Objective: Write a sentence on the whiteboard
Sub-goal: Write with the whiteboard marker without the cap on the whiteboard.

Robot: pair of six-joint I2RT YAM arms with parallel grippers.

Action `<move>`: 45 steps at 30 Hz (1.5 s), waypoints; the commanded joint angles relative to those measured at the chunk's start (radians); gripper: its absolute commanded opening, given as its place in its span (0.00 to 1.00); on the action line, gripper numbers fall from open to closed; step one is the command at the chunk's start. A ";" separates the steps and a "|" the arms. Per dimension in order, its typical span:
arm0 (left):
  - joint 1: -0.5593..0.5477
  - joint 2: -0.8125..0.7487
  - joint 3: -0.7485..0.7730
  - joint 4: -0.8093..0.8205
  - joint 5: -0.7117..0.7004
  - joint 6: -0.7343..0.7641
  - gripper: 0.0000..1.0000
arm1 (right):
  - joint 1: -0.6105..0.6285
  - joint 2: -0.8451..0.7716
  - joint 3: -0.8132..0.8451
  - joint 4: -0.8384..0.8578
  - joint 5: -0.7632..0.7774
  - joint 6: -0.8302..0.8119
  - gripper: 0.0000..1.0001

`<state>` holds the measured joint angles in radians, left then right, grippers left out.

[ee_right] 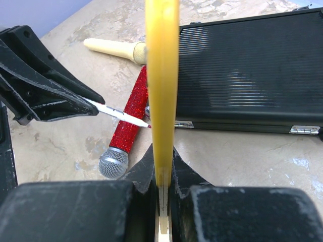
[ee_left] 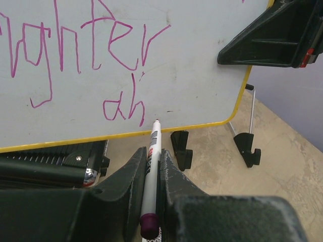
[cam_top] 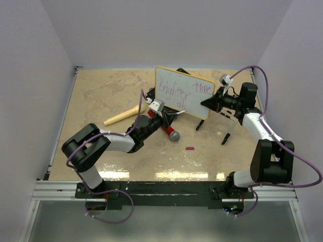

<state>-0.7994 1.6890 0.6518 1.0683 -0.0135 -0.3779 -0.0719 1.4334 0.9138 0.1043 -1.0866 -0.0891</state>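
The whiteboard (cam_top: 184, 93) stands tilted upright above the table, white with a thin yellow rim. My right gripper (cam_top: 206, 103) is shut on its right edge; in the right wrist view the rim (ee_right: 162, 75) runs edge-on between the jaws of this gripper (ee_right: 162, 156). The sentence (cam_top: 174, 91) is purple-magenta handwriting, seen close in the left wrist view (ee_left: 75, 50). My left gripper (ee_left: 151, 154) is shut on a white marker (ee_left: 150, 166). The marker's tip (ee_left: 156, 121) meets the board near its lower rim, just right of the last scrawl.
A black case (ee_right: 247, 70) lies behind the board. A red glitter microphone (cam_top: 169, 132) and a cream microphone (cam_top: 121, 117) lie on the table below it. A small purple cap (cam_top: 190, 148) rests nearer the front. Two black clip feet (ee_left: 181, 148) (ee_left: 247, 148) stand under the board.
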 commanded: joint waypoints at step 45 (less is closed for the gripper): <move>0.009 0.006 0.111 -0.011 -0.031 0.089 0.00 | 0.009 -0.019 0.004 0.011 -0.029 0.011 0.00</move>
<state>-0.7998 1.7329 0.7383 1.0233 0.0044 -0.3195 -0.0723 1.4334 0.9138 0.1078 -1.0817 -0.0898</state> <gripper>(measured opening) 0.165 0.056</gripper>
